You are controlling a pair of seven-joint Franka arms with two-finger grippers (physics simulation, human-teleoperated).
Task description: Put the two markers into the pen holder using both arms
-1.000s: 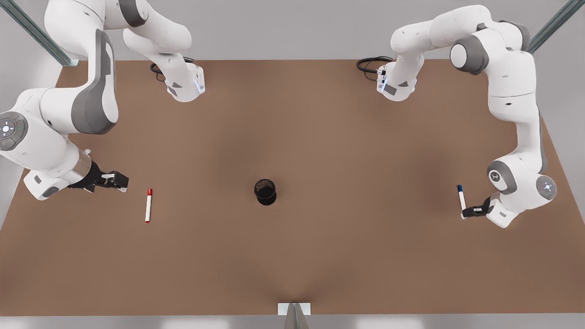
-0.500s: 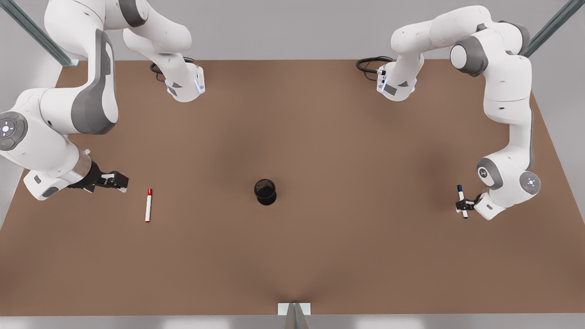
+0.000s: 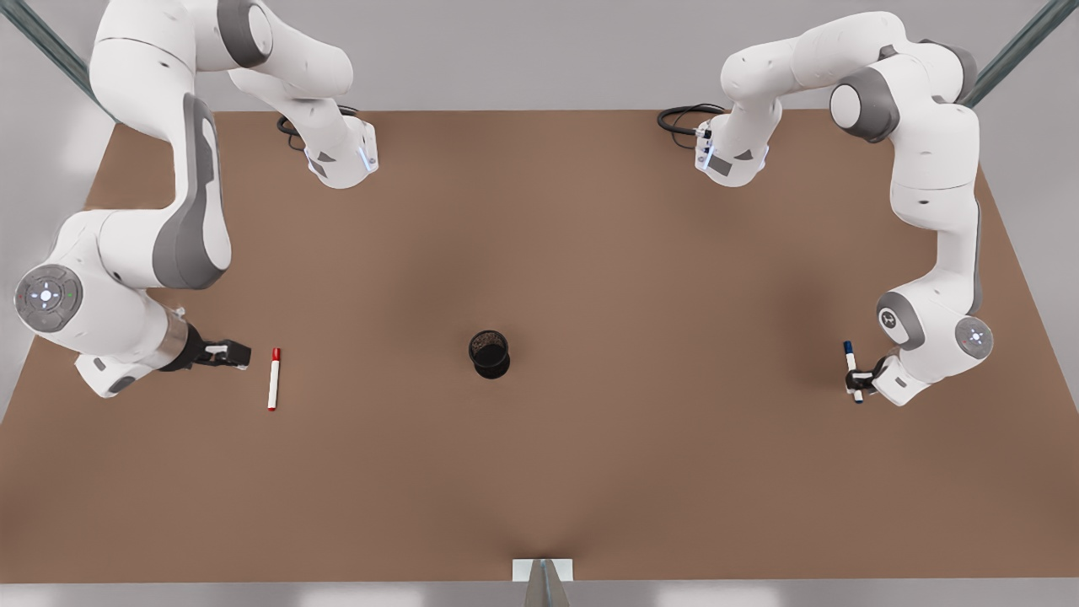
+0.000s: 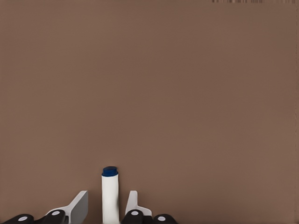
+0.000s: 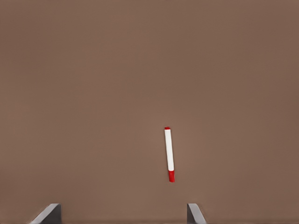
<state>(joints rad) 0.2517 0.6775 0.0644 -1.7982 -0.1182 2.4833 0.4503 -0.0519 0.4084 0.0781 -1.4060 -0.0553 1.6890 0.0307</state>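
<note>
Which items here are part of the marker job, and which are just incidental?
Job items:
- blue marker, between the left gripper fingers
- red marker, lying on the table beside the open right gripper
- pen holder, mid-table, no marker inside

Incidental:
- black cables at the table's far edge
- brown table

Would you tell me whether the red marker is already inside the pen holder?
No, the red marker lies flat on the table, apart from the pen holder.
</note>
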